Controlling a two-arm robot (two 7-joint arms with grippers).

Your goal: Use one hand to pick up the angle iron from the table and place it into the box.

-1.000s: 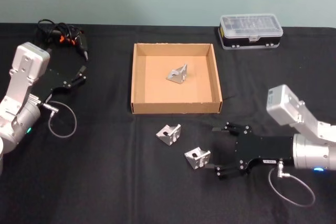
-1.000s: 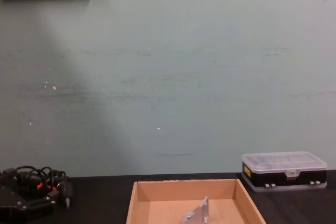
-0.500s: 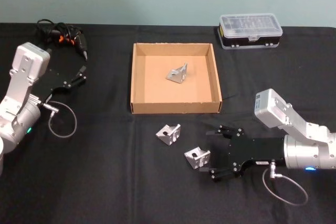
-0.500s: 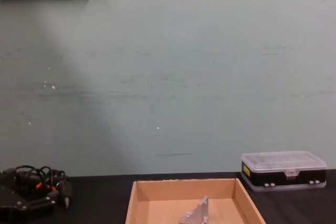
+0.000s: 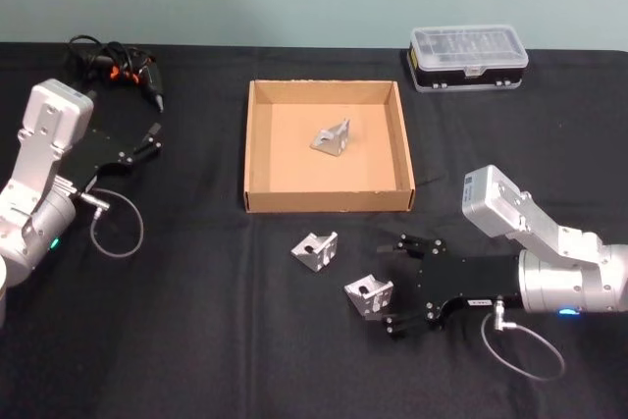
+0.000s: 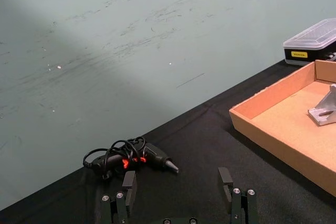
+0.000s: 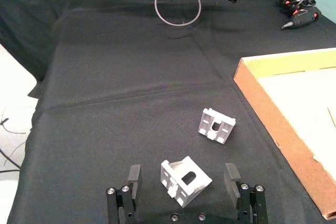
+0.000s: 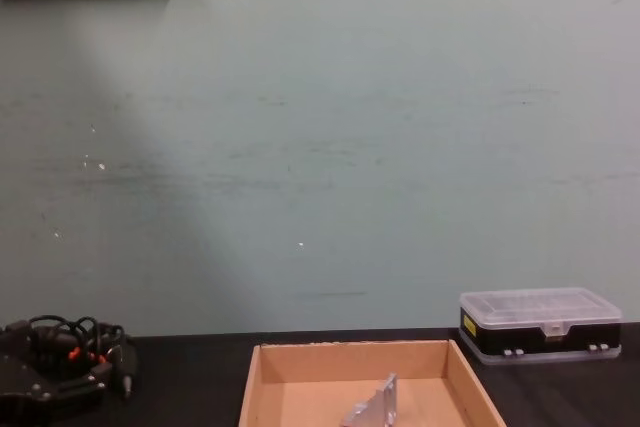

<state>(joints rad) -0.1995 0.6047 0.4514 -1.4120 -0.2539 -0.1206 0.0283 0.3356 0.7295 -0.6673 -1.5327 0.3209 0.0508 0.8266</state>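
Near angle iron [image 5: 369,295] is lying just left of right gripper [image 5: 395,287], between its spread fingers [image 7: 134,176]. Parked left gripper [image 5: 152,138] is idling, fingers apart.

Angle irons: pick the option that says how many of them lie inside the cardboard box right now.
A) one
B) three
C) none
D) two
A: one angle iron lies on the floor of the box, while a second angle iron and a third angle iron sit on the table in front of it.
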